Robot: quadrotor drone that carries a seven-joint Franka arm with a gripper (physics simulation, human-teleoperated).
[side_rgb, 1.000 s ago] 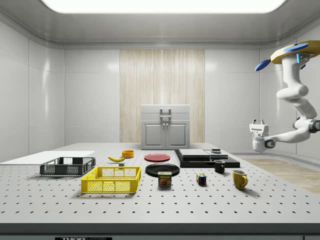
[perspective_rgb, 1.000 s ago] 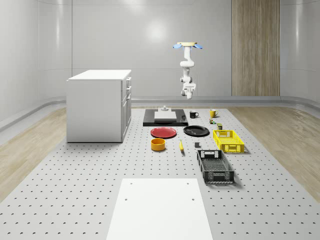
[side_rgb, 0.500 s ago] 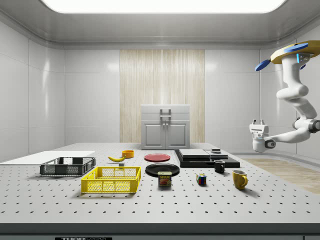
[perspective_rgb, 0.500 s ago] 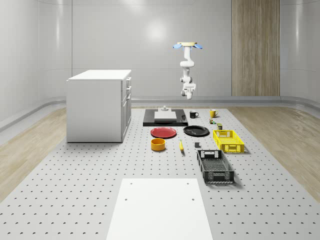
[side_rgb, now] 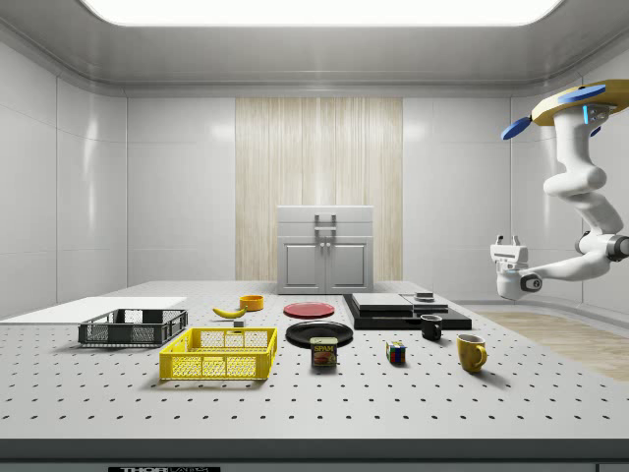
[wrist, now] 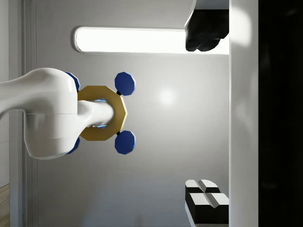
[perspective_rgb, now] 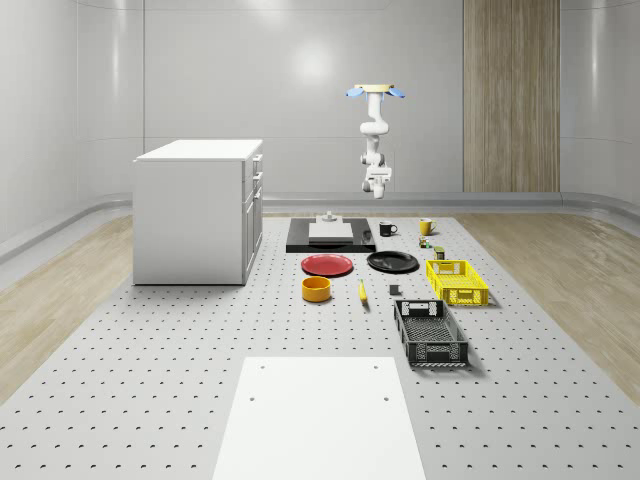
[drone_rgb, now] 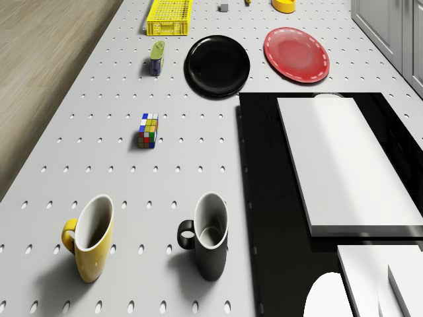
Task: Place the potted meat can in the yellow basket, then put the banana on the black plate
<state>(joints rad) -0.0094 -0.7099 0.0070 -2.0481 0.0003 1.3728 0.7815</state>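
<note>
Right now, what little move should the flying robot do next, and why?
Probably drift toward the potted meat can while turning its hand downward. The drone hovers high beyond the table's far end, past the mugs, with the hand pointing up and far from the can. The can stands on the table between the yellow basket and the black plate, untouched.
</note>
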